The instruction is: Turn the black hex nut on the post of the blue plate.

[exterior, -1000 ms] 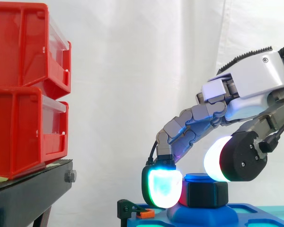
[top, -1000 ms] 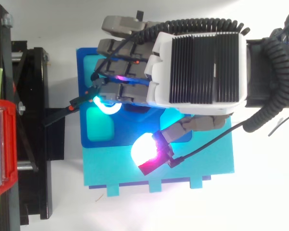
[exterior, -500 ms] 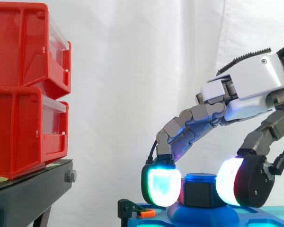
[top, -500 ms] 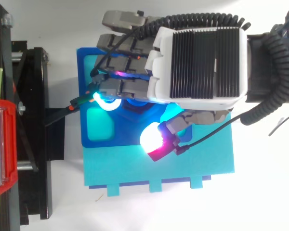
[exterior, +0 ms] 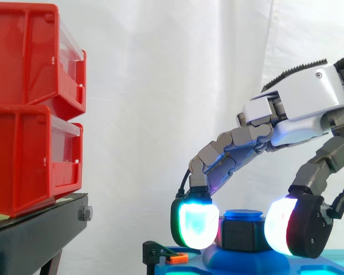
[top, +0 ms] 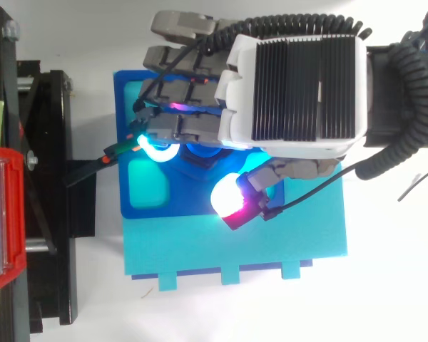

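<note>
Black hex nut [exterior: 244, 235], lower right, is not yet pinched: the hand [exterior: 298, 109] has dropped its thumb near it, for turning.

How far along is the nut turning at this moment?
Approach looks done: the hand is down at the round blue post on the blue plastic plate. In hand: its glowing pads are near the black hex nut, which is not yet a pinch. Left: the turn itself. Nothing here shows how far the nut has rotated, so I would count it as not yet confirmed.
</note>
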Tool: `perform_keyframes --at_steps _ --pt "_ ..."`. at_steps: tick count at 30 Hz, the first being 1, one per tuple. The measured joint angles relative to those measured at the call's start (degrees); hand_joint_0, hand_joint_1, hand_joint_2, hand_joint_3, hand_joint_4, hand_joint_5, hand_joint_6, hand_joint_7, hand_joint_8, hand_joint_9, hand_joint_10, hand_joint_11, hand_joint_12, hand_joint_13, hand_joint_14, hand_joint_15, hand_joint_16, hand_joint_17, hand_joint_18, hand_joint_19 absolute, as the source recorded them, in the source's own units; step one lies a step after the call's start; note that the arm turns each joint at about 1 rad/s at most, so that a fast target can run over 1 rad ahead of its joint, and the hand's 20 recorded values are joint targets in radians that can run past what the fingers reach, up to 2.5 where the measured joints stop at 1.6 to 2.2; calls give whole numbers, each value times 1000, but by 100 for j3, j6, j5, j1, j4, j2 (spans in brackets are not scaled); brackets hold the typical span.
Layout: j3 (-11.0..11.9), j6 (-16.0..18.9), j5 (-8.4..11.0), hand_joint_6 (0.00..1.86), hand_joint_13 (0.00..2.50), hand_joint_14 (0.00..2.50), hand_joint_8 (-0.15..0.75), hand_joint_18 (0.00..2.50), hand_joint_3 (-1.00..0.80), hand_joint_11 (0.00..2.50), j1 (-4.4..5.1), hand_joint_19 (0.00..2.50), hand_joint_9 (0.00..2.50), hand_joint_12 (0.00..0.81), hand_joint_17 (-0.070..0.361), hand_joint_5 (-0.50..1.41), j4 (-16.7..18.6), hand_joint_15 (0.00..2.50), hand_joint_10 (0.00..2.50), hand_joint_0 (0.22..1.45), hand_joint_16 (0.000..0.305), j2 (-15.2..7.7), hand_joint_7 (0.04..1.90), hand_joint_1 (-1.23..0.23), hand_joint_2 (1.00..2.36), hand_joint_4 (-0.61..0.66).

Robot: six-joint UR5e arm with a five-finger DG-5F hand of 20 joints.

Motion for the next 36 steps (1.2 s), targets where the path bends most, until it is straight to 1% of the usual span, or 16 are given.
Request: perform_keyframes --at_steps 9,25,36 --pt "-28 0 0 502 368 0 195 129 -406 52 0 0 368 320 93 -241 49 21 0 575 41 0 1012 -777 1007 93" --pt "-93 0 0 502 369 0 192 142 -461 57 -12 0 346 319 91 -252 151 27 2 588 41 0 965 -826 1003 75" --pt "-104 0 0 502 375 0 190 152 -459 65 -12 0 367 318 88 -242 176 22 2 598 39 0 988 -836 1004 87"
